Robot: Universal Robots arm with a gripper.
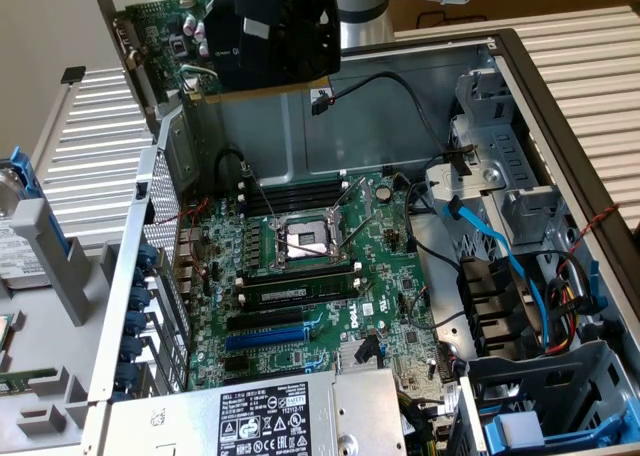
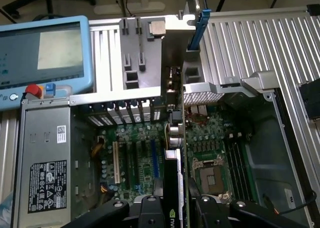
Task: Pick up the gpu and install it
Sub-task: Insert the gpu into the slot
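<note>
In the exterior view, we see the pincer (image 1: 260, 21) at twelve o'clock, pinching the gpu (image 1: 300, 41) and holding it in the air over the twelve o'clock end of the open computer case (image 1: 330, 141). The card's black fan shroud faces the camera, and its green board reaches toward ten o'clock. Well apart from it, near the picture's centre, lies the motherboard (image 1: 330, 276). The processor socket (image 1: 305, 238) sits on it, with a memory stick (image 1: 300, 294) just beside the socket at six o'clock. The power supply (image 1: 270, 421) sits at six o'clock of the case, and a blue cable (image 1: 490, 238) runs at three o'clock.

In the wrist view, we look along the gpu (image 2: 172, 178) edge-on. The pincer (image 2: 176, 210) grips it, with a black finger (image 2: 150, 210) pressed against each face. The card hangs clear of the motherboard (image 2: 135, 158), between the slots and the processor socket (image 2: 212, 175). The power supply (image 2: 45, 163) fills one end of the case, a blue-rimmed teach pendant (image 2: 45, 53) lies just beyond it, and the ribbed counter (image 2: 260, 48) surrounds the case.
</note>
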